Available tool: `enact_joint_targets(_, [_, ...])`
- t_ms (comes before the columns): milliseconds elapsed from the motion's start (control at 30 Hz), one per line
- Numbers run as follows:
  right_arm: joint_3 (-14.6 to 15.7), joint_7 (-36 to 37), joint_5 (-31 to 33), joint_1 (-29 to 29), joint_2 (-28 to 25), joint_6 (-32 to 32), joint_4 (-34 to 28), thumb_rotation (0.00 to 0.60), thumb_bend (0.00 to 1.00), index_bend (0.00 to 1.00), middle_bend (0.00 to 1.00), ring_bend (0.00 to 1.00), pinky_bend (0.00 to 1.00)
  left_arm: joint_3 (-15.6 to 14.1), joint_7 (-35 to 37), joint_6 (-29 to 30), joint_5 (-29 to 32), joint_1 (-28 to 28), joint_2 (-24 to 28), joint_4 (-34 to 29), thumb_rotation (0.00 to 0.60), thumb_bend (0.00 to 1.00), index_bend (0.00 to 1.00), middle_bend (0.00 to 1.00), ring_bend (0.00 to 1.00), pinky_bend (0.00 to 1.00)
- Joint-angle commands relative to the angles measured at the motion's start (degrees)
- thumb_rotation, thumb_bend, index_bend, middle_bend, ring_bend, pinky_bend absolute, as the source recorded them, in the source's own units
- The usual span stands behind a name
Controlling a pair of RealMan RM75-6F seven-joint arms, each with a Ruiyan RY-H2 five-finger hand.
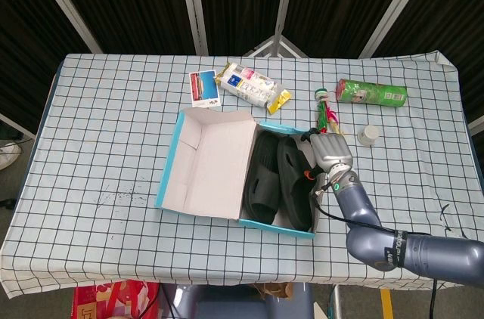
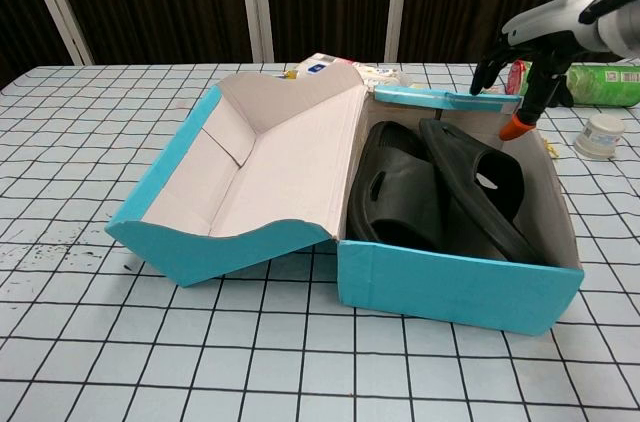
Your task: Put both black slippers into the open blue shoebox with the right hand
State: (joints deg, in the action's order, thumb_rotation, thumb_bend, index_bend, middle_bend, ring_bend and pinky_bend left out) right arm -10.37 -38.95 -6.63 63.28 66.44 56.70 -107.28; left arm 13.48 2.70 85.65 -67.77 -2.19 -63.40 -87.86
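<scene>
The open blue shoebox point(image 1: 168, 175) point(image 2: 450, 282) lies mid-table with its lid folded out to the left. Both black slippers lie inside it, side by side: one point(image 1: 264, 177) point(image 2: 398, 194) towards the lid, the other point(image 1: 296, 183) point(image 2: 490, 192) leaning against it on the right. My right hand point(image 1: 330, 153) point(image 2: 532, 44) hovers above the box's far right corner, fingers hanging down and apart, holding nothing and clear of the slippers. No left hand shows in either view.
Behind the box lie a snack packet point(image 1: 249, 86) point(image 2: 340, 67) and a small card point(image 1: 203, 85). To the right are a red and green toy point(image 1: 327, 116), a green can point(image 1: 372, 92) point(image 2: 600, 82) and a small white cup point(image 1: 369, 134) point(image 2: 600, 135).
</scene>
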Motion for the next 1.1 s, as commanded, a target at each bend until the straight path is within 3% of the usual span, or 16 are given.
enact_joint_targets(33, [-0.6,-0.2,1.2,0.4,-1.9,1.7,-2.5,0.600,0.25,0.27,0.19,0.68,0.64,-0.1,0.2,0.0,-0.1,0.0,0.1,0.0,0.600,0.37,0.12,0.06,0.03,0.13])
enact_joint_targets(133, [-1.8,1.6,-0.1,-0.2,-2.5,4.8,-4.8,0.600,0.26,0.34,0.27,0.68,0.64,-0.1,0.3,-0.1,-0.1,0.0,0.1,0.0,0.600,0.37,0.12,0.06,0.03,0.13])
enact_joint_targets(267, [-4.2,6.1,-3.7,-2.2,-2.3,10.2,-9.2,0.600,0.35,0.48,0.42,0.75,0.72,-0.1,0.3,-0.6,0.0,-0.2,0.0,0.2,0.600,0.37,0.12,0.06,0.03,0.13])
enact_joint_targets(433, [-6.7,12.2,-7.6,-4.9,2.0,18.4,-12.1,0.600,0.43,0.59,0.52,0.81,0.79,-0.3,0.2,-0.9,-0.2,-0.4,0.0,0.2,0.600,0.37,0.12,0.06,0.03,0.13])
enact_joint_targets(567, [-7.1,14.8,-9.2,-6.1,5.3,19.4,-11.4,0.600,0.49,0.68,0.61,0.86,0.86,-0.3,0.6,-0.6,-0.4,-0.3,0.1,0.1,0.600,0.37,0.12,0.06,0.03,0.13])
enact_joint_targets(700, [-6.5,16.4,-12.9,-7.5,9.2,21.5,-9.8,0.600,0.51,0.72,0.63,0.88,0.92,-0.2,1.1,-0.3,-0.3,-0.1,0.2,0.1,0.600,0.37,0.12,0.06,0.03,0.13])
enact_joint_targets(1100, [-2.3,17.1,-16.7,-12.0,15.7,20.1,-5.6,0.600,0.51,0.72,0.63,0.88,0.92,-0.3,1.7,0.3,-0.9,0.2,0.5,-0.1,0.600,0.37,0.12,0.06,0.03,0.13])
